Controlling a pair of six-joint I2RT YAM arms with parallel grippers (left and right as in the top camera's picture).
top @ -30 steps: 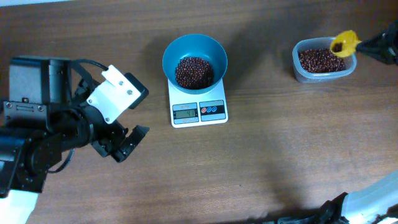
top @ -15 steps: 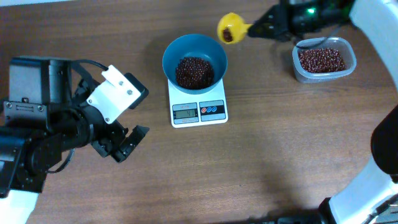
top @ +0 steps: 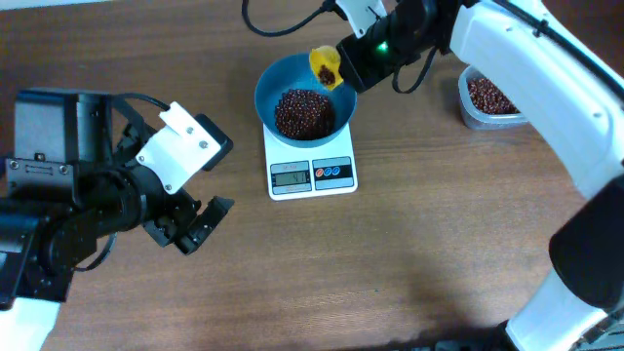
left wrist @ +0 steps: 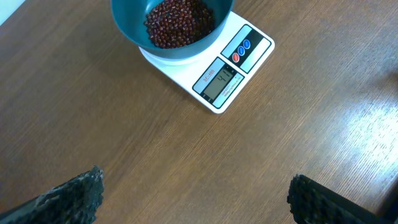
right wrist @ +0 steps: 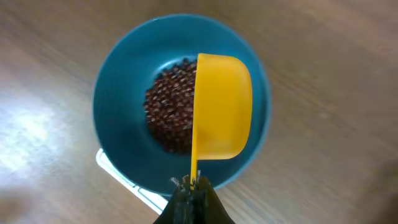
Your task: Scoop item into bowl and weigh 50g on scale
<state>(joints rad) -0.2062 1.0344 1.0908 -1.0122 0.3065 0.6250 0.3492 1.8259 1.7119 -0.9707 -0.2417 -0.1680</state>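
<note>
Yellow plastic scoop (top: 325, 67) now tips over round teal bowl (top: 271, 86), right jaws pinching it, left jaws wide

Dark brown wood-grain table (top: 439, 244) across every view, with soft pale glare on its surface

Right hand (right wrist: 191, 186): at the bottom edge, jaws closed on the thin handle of the yellow scoop (right wrist: 222, 106).
Yellow scoop: over the bowl's right half, smooth outer side facing the camera, contents hidden.
Bowl (right wrist: 112, 93): teal, round.
Beans (right wrist: 165, 115): dark reddish heap in the bowl, partly covered by the scoop.
Scale (right wrist: 115, 165): white corner showing under the bowl, lower left.
Worktop (right wrist: 323, 93): brown wood.
</note>
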